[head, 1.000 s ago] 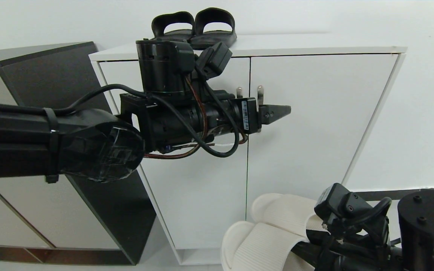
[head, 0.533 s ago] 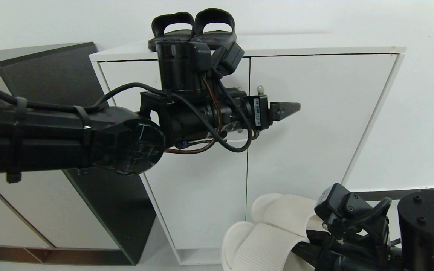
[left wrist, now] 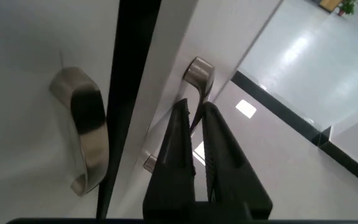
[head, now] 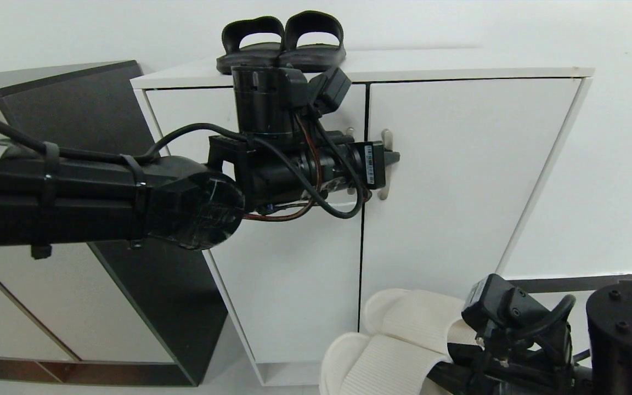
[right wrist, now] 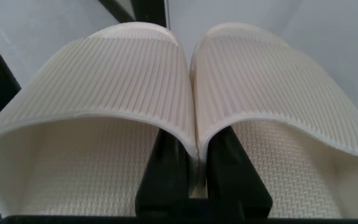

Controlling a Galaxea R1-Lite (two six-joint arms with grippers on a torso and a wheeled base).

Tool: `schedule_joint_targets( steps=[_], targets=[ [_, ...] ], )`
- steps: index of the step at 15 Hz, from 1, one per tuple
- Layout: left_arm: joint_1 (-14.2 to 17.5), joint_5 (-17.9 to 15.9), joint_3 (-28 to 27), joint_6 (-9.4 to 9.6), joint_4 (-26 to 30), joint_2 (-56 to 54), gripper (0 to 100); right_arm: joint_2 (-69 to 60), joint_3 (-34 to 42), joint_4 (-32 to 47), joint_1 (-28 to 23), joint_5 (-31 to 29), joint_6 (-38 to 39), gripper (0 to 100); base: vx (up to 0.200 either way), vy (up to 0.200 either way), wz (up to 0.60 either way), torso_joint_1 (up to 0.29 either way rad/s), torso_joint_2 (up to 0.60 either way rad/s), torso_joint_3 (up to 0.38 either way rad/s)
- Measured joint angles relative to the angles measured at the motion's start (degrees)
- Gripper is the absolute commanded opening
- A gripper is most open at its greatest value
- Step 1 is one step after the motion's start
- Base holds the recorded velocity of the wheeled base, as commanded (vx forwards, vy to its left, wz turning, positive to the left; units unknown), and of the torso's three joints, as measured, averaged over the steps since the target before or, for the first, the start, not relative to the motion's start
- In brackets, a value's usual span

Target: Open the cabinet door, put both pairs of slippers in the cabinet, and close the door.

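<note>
Head view: the white cabinet (head: 458,63) has the black slippers (head: 283,41) side by side on the left half of its top; the left gripper (head: 391,158) sits at the handle (head: 385,190) near the right door's (head: 458,164) inner edge; a dark gap divides that door from the left door (head: 283,274); the white slippers (head: 393,340) hang low before the right door's bottom inner corner.

Left wrist view: the left gripper (left wrist: 193,111) is pinched nearly closed, its fingers (left wrist: 221,152) on either side of the handle's (left wrist: 197,71) metal bar; the left door's handle (left wrist: 82,124) lies across the black gap.

Right wrist view: the right gripper (right wrist: 194,142) clamps the touching inner edges of the white slippers (right wrist: 260,81), ribbed straps facing away.
</note>
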Motion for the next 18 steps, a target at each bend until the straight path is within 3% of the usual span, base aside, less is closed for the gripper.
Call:
schedule_joint_targets(
  steps=[7, 12, 14, 18],
  targets=[
    [-4.5, -0.1, 8.3, 0.00, -0.5, -7.7, 0, -4.1, 2.4, 0.3, 2.2, 10.2, 0.0, 0, 0.000, 0.000, 0.00, 0.000, 0.00, 0.000],
    [-7.8, 1.8, 15.2, 1.65, -0.7, -13.6, 0, -5.2, 3.1, 0.4, 2.8, 10.8, 0.0, 0, 0.000, 0.000, 0.00, 0.000, 0.00, 0.000],
    [-7.2, 1.8, 16.4, 1.61, -0.8, -14.8, 0, -4.2, 3.1, 0.3, 2.8, 10.6, 0.0, 0, 0.000, 0.000, 0.00, 0.000, 0.00, 0.000],
    [-2.7, -0.3, 15.2, 1.21, -0.8, -14.4, 0, -3.0, 2.9, 0.3, 2.8, 10.4, 0.0, 0, 0.000, 0.000, 0.00, 0.000, 0.00, 0.000]
  ],
)
